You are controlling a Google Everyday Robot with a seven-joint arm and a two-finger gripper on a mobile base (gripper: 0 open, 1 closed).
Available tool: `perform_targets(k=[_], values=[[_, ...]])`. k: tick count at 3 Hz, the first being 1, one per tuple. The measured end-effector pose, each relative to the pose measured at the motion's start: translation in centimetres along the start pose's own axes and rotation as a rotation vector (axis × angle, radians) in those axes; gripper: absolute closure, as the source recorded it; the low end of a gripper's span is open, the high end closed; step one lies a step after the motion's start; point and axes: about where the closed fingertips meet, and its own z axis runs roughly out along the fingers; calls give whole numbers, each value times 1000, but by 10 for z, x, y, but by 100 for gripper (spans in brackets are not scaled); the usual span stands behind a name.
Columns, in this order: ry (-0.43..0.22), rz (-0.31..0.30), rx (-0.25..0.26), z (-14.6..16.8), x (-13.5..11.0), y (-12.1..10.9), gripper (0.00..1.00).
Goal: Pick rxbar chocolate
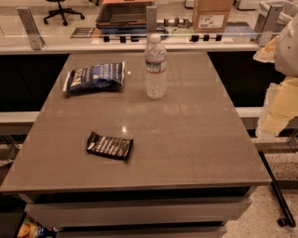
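Note:
The rxbar chocolate (pixel 110 146) is a small flat black bar with rows of white lettering. It lies flat on the grey table (pixel 195 139), in the front left part, with nothing touching it. My gripper (pixel 275 110) shows as pale cream parts at the right edge of the view, past the table's right side. It is well to the right of the bar and holds nothing that I can see.
A crinkled blue-and-white snack bag (pixel 95 76) lies at the table's back left. A clear water bottle (pixel 155 66) stands upright at the back middle. Behind the table runs a counter with a cardboard box (pixel 212 14). A dark rod (pixel 275 186) stands on the floor at the right.

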Motion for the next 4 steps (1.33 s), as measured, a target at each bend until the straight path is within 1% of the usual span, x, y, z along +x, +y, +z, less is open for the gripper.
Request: perform_targets(k=[1,2,3,4], values=[[0,0,0,0,0,0,0],[-20,14,-1,1,-2,1,0],[-107,41,-12,7,-9,9,0],[-248,66,-30,21,-22,26,0]])
